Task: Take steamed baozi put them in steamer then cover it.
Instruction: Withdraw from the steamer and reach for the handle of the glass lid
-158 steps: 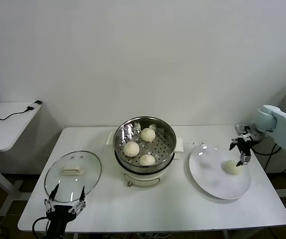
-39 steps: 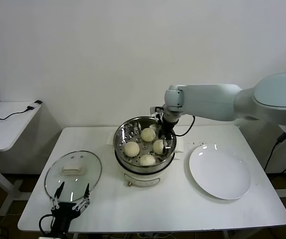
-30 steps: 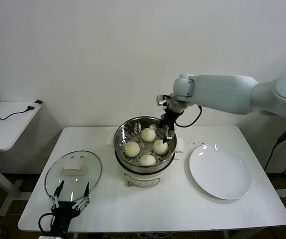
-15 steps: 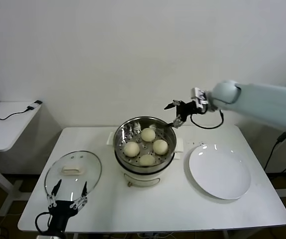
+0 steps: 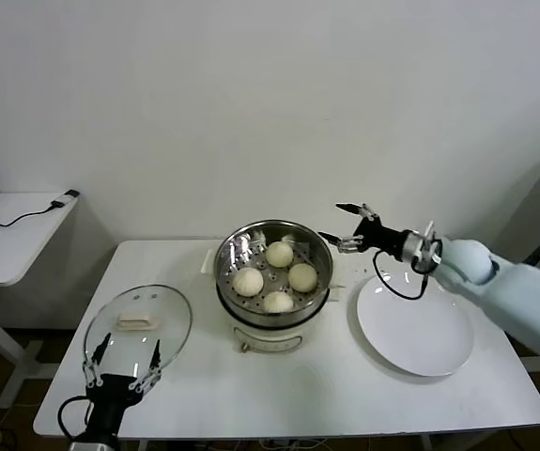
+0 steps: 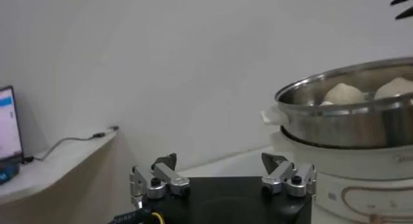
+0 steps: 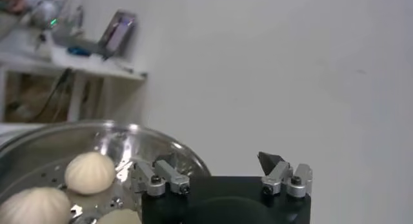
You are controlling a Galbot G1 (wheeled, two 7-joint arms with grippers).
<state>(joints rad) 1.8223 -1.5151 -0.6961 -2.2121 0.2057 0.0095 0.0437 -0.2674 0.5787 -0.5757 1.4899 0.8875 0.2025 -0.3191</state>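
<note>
Several cream-white baozi lie on the perforated floor of the shiny steamer, which sits on its white pot base. My right gripper hovers open and empty just right of the steamer rim, fingers pointing toward it. In the right wrist view the baozi lie in the steamer beyond my right gripper. The glass cover with its cream handle lies flat at the table's front left. My left gripper is open over the cover's near edge. The left wrist view shows the left gripper and the steamer.
A bare white plate lies right of the steamer, under my right forearm. A side desk with cables stands at far left. The table's front edge runs just below my left gripper.
My right gripper has risen out of the steamer and drawn back to the right, leaving a baozi inside. The left gripper has barely shifted.
</note>
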